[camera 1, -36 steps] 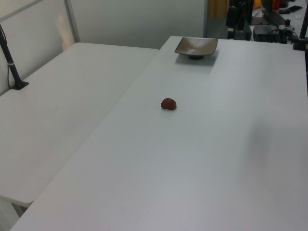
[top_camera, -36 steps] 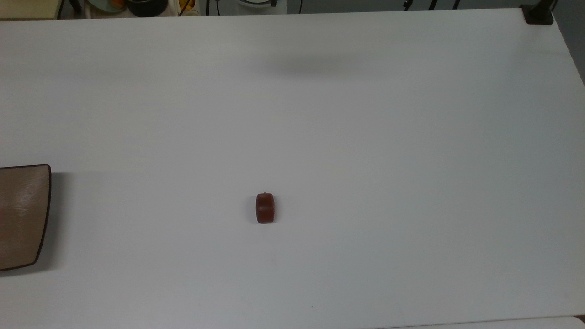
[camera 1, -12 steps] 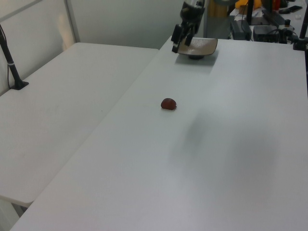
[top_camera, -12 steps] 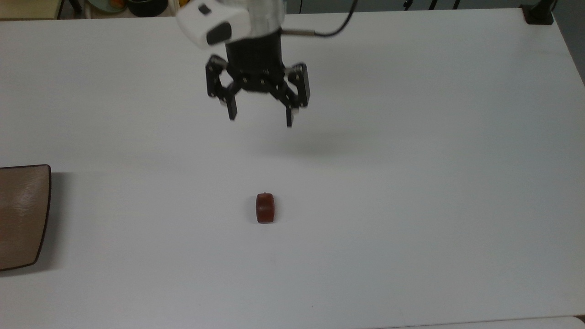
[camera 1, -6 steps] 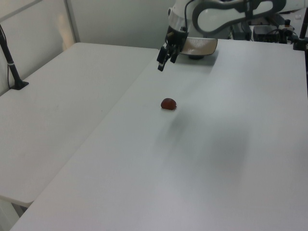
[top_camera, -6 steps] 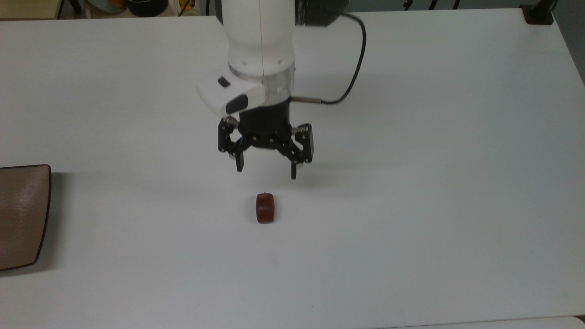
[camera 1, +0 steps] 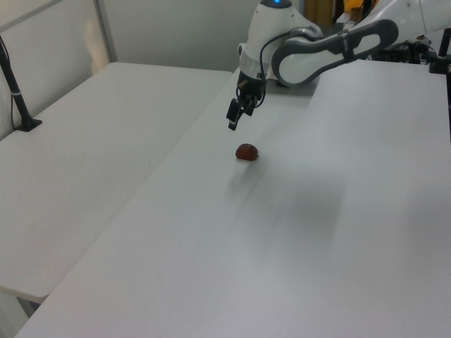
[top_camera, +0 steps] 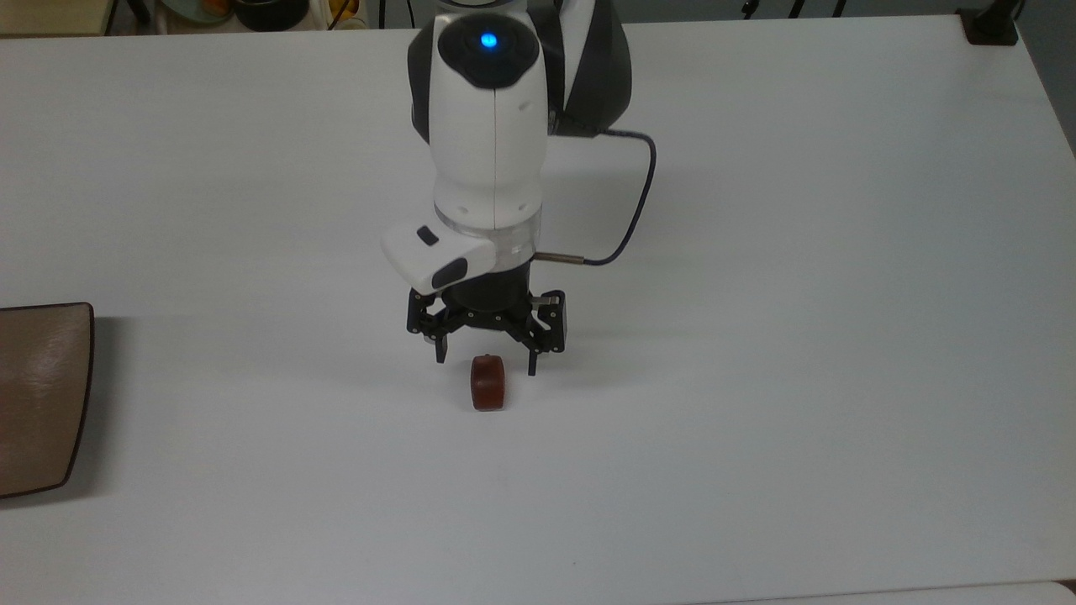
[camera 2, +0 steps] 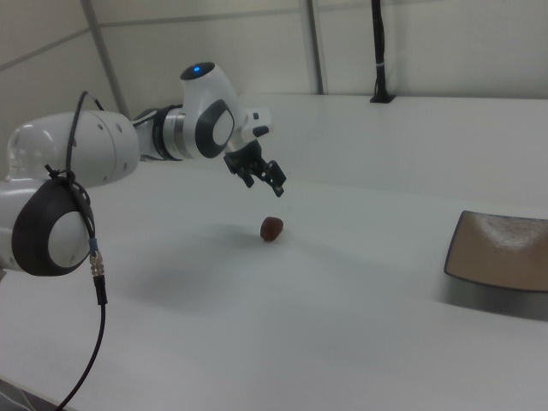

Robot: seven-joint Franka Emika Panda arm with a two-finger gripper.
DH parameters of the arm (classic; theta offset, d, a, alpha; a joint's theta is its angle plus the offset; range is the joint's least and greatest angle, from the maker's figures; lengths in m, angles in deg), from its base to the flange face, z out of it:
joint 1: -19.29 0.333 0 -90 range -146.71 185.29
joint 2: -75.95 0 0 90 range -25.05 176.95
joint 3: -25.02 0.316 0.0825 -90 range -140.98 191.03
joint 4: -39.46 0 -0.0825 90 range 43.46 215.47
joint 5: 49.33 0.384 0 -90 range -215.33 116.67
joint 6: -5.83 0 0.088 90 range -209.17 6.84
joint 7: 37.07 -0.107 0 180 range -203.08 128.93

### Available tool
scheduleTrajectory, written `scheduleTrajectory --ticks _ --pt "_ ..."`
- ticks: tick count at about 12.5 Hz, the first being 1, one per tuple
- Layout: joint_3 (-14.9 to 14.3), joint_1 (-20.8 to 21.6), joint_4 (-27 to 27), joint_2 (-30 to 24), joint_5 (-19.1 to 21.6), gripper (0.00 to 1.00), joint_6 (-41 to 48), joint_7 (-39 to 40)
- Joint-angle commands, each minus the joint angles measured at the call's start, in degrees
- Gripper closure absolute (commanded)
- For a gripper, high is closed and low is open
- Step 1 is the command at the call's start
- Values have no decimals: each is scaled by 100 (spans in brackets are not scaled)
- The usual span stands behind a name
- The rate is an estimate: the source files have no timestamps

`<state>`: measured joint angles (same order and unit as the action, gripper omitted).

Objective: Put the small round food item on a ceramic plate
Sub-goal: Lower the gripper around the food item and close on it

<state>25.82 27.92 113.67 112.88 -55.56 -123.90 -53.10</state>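
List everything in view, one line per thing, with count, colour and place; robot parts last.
small round food item: one, reddish-brown, on the table near its middle, below the gripper.
ceramic plate: one, tan-brown with dark rim, at the top view's left edge.
table: one, white, carrying everything.
second table: one, white, on the left view's left.
black post: one, standing at the far table edge in the right view.
cable: one, dark, looping beside the arm.
arm: one, white and black, reaching over the table.
gripper: one, black, open, raised above the food item.
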Motion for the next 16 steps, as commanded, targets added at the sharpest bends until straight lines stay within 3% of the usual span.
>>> scheduleTrajectory --ticks 1,3,12,13,16 --pt "-89 104 -126 349 -177 0 -174 -76" --pt "-89 112 76 411 -221 0 -570 -76" --pt "-71 165 270 569 -432 1 -545 30" --pt "-71 156 270 561 -432 8 -544 38" --pt "-71 156 358 552 -458 64 -553 38"
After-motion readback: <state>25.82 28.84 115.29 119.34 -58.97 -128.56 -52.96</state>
